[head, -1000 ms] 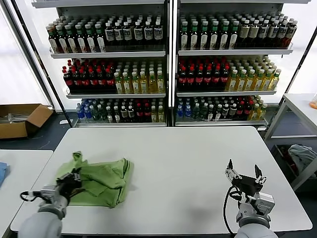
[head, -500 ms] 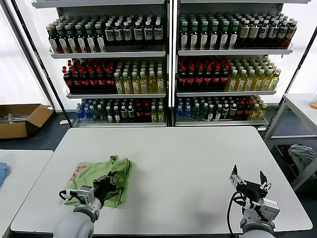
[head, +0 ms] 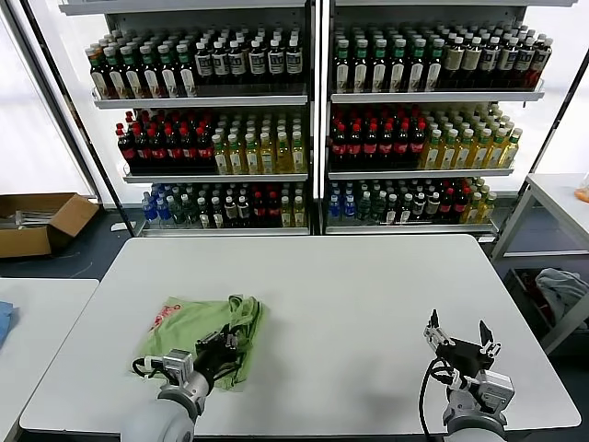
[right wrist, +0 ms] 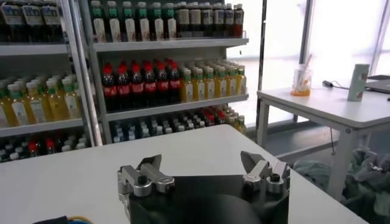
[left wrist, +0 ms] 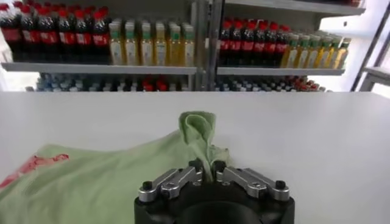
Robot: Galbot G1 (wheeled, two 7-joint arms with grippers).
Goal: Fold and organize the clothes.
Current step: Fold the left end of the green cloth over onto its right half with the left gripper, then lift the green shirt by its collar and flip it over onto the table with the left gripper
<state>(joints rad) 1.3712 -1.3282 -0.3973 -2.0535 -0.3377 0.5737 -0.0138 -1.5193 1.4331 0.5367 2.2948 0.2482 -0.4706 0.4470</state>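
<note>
The clothes, one light green shirt (head: 189, 324), lie crumpled on the near left part of the white table (head: 350, 295), with a red-and-white logo (head: 166, 314) showing at the left edge. My left gripper (head: 228, 339) sits low at the shirt's right edge. In the left wrist view this gripper (left wrist: 207, 165) pinches a raised fold of the green shirt (left wrist: 196, 131) between nearly closed fingers. My right gripper (head: 457, 333) hovers open over the bare near right of the table, and in its own view the right gripper (right wrist: 204, 163) holds nothing.
Shelves of bottles (head: 313, 120) stand behind the table. On the floor at the far left sits a cardboard box (head: 37, 221). A second white table (head: 37, 313) adjoins on the left, with a blue cloth (head: 4, 322). A grey-blue bundle (head: 560, 287) lies under the side table at right.
My left gripper has travelled right across the table, pulling the shirt along; the shirt now lies farther right with its logo uncovered. The right gripper has sunk slightly, still open.
</note>
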